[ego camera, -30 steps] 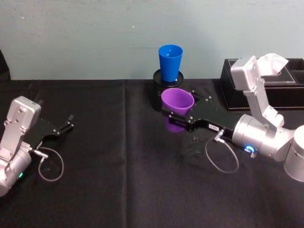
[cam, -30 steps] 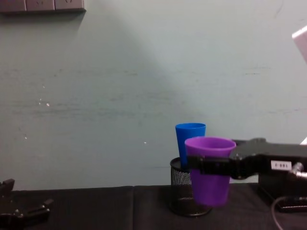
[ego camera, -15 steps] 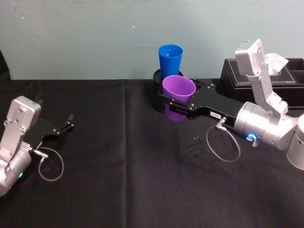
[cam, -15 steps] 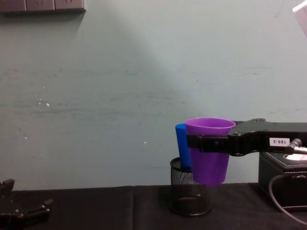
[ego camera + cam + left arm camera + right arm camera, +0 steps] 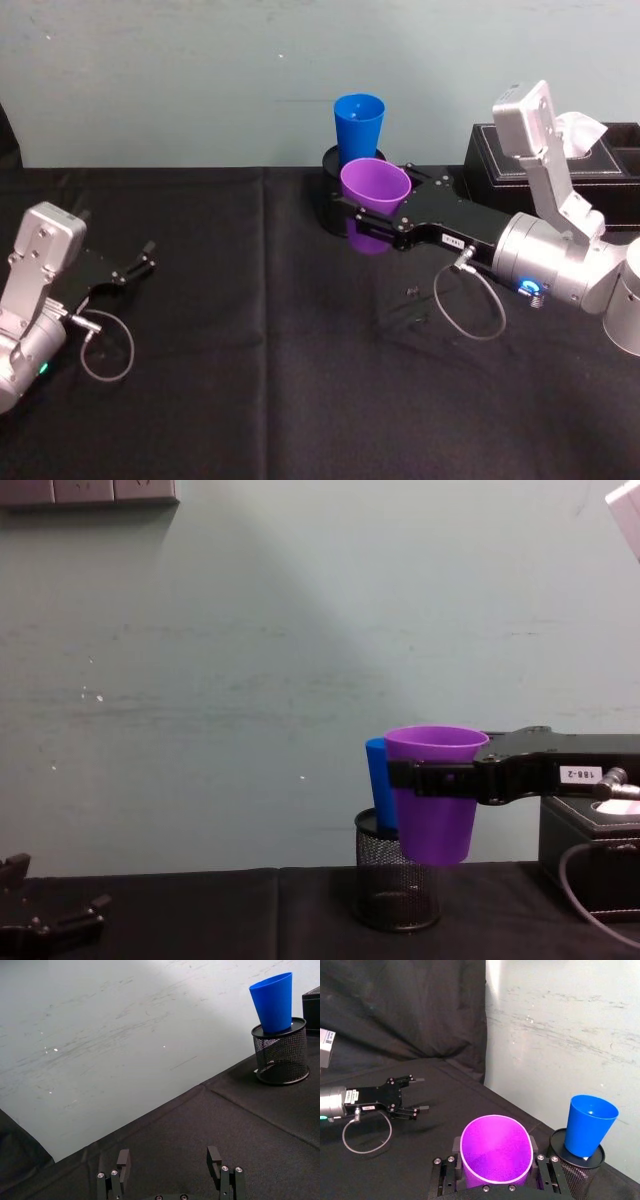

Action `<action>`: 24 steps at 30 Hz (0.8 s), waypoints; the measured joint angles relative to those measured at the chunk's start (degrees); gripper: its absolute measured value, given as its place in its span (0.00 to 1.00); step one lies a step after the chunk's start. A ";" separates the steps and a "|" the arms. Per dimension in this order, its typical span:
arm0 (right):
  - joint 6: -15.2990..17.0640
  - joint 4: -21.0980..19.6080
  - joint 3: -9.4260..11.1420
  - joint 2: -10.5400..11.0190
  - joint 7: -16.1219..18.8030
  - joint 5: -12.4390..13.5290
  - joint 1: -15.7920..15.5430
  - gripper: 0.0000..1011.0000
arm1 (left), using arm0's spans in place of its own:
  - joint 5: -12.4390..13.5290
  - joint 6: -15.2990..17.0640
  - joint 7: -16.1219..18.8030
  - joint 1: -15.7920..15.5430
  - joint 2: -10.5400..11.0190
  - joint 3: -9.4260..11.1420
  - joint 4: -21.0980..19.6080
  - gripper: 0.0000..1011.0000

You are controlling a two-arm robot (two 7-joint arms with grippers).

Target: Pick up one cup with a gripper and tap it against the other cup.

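Gripping the purple cup (image 5: 374, 187) just under its rim, our right tool (image 5: 383, 224) holds it upright in the air above the table (image 5: 250, 390). A second ago we had it lower, down by the foot of the mesh holder (image 5: 396, 885). The blue cup (image 5: 358, 125) stands on top of that holder just behind, and we see a gap between the cups. Our left tool (image 5: 135, 268) rests open at the far left.

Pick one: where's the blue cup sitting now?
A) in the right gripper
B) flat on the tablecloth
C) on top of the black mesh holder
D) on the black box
C: the blue cup stands upright on top of the black mesh holder; the right gripper holds the purple cup lifted near it, and the left gripper sits open far to the left.
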 joint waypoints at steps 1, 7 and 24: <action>0.00 0.00 0.01 0.00 0.00 0.00 0.00 0.72 | 0.00 0.00 0.00 0.00 0.00 0.00 0.00 0.99; 0.00 0.00 0.06 -0.03 -0.02 0.00 -0.03 0.72 | 0.00 0.00 0.00 0.00 0.00 0.00 0.00 0.99; -0.04 -0.01 0.15 -0.07 -0.02 0.00 -0.08 0.72 | 0.00 0.00 0.00 0.00 0.00 0.00 0.00 0.99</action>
